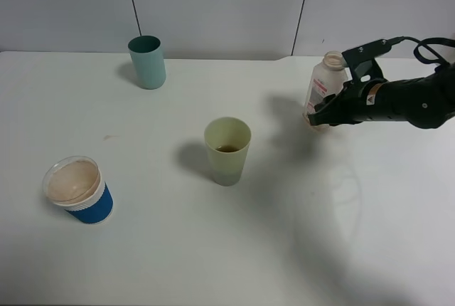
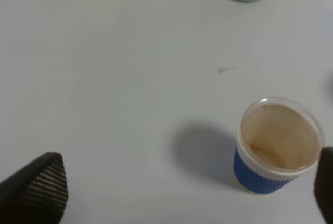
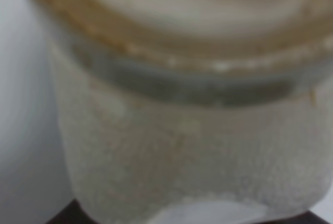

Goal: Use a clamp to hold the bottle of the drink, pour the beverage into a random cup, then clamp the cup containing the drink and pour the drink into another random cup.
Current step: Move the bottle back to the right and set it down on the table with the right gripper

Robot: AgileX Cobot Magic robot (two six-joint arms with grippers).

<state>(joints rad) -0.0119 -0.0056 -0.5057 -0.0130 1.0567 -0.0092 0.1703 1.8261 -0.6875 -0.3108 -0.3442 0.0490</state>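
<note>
Right claw [image 1: 323, 112] clamped shut on the translucent, square-shouldered plastic bottle [image 1: 324, 78], upright at the white table's [image 1: 213, 263] right side, bare tabletop between it and the smooth pale yellow-green tumbler [image 1: 227, 167] holding a little brown drink [image 1: 227, 149] out in the middle, teal tumbler [image 1: 147, 64] well beyond, near the far edge.
</note>
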